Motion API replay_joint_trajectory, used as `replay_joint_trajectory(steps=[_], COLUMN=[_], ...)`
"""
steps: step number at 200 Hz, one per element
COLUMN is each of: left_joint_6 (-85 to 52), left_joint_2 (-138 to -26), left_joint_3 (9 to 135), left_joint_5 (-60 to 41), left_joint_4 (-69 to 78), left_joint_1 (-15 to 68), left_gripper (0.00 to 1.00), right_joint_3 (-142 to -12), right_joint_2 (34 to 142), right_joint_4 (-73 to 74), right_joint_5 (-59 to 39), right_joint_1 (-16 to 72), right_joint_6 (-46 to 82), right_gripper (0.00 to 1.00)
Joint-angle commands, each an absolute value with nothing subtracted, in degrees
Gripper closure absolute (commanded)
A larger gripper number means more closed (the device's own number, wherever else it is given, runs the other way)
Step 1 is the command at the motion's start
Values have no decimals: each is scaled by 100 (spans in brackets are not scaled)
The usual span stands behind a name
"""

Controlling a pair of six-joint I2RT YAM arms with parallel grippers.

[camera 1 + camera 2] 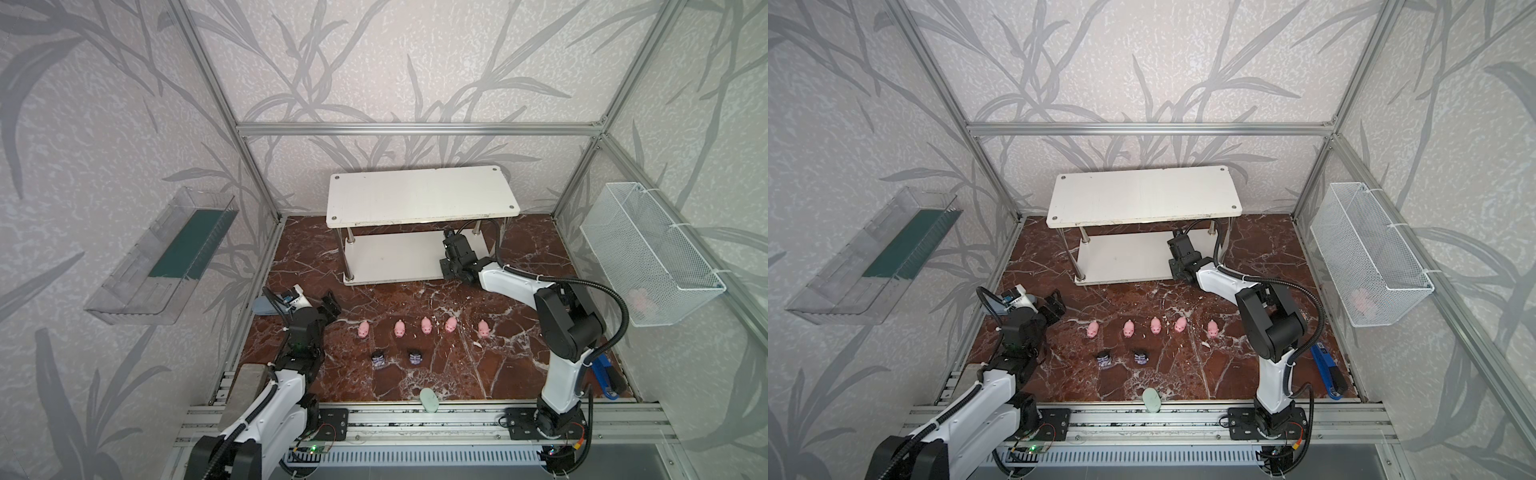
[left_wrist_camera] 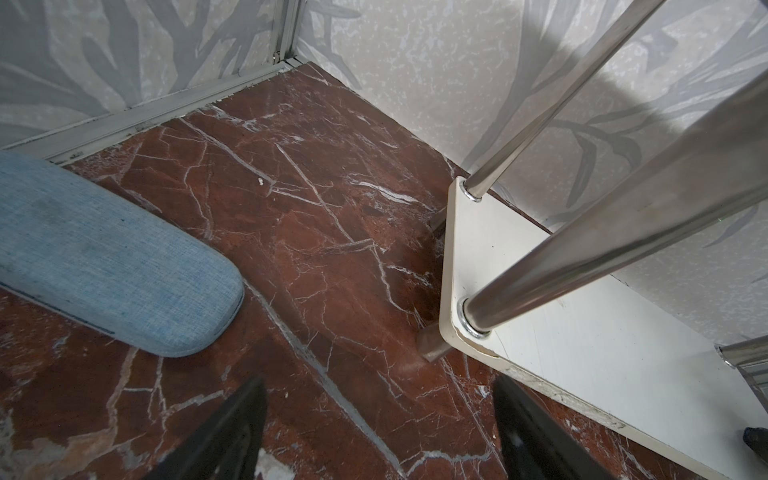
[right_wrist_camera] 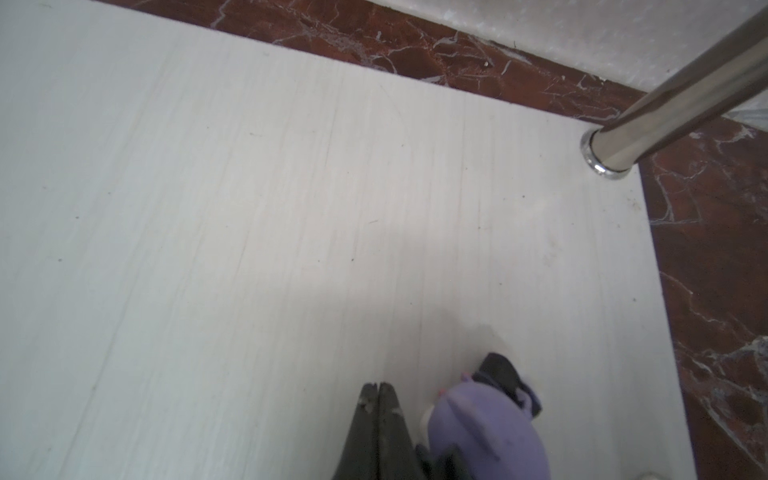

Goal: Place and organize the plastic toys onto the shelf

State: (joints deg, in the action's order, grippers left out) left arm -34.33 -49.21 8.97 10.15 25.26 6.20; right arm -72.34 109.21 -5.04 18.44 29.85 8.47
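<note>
The shelf [image 1: 419,195] stands at the back, a white two-tier rack on chrome posts. My right gripper [image 3: 379,390] is shut with nothing between its fingers, low over the lower board [image 3: 291,208]. A purple big-headed figurine [image 3: 486,424] rests on that board right beside the fingers; whether they touch I cannot tell. In both top views the right gripper [image 1: 451,245] reaches under the top board's right end. Several pink pigs [image 1: 426,325] stand in a row on the marble floor, with two dark figurines [image 1: 378,358] [image 1: 415,357] in front. My left gripper [image 2: 380,419] is open over bare floor near the shelf's left corner [image 2: 453,324].
A grey-blue case [image 2: 104,266] lies by the left wall beside the left gripper. A pale green oval [image 1: 429,400] sits at the front edge. A blue tool [image 1: 604,374] lies front right. A wire basket [image 1: 652,253] and a clear tray [image 1: 162,253] hang on the side walls.
</note>
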Motion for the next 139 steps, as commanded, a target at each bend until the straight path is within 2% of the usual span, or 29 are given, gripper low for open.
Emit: replay_joint_trajectory(steps=[1,139], left_joint_6=[-3507,-3511], left_joint_2=[-4852,-4928], left_joint_3=[853,895], left_joint_5=[1077,1039], left_joint_4=[2566,2606], left_joint_1=[589,589], left_gripper=[16,16], right_joint_3=[-7261,-6865], right_joint_2=[10960,10666], right_joint_4=[-560,-613], right_joint_5=[1903,2223], right_joint_1=[2984,2934], right_joint_6=[851,800], right_gripper=[100,100])
